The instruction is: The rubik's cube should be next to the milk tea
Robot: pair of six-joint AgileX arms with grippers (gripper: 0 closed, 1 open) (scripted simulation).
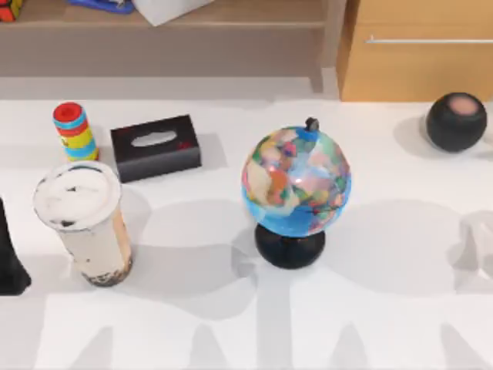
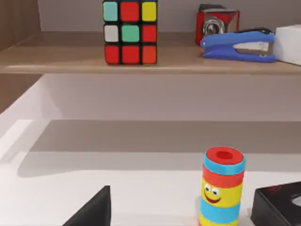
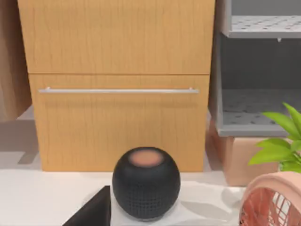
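Observation:
The rubik's cube [image 2: 130, 32] stands on a wooden shelf [image 2: 56, 59] behind the table, and its corner peeks in at the top view's far left [image 1: 8, 9]. The milk tea [image 1: 83, 223], a tall clear cup with a white lid, beige drink and dark pearls, stands upright at the table's left front. A dark part of my left arm [image 1: 9, 258] sits at the left edge beside the cup, and a dark wedge of my left gripper [image 2: 94, 212] faces the shelf from well short of the cube. A dark wedge of my right gripper [image 3: 91, 212] sits near a black speaker.
A red-blue-yellow ringed cylinder [image 1: 75, 131] and a black tissue box [image 1: 155, 146] stand behind the cup. A globe [image 1: 296, 185] occupies the table's middle and the black speaker [image 1: 456, 122] the back right. A blue stapler [image 2: 237, 44] lies on the shelf beside the cube.

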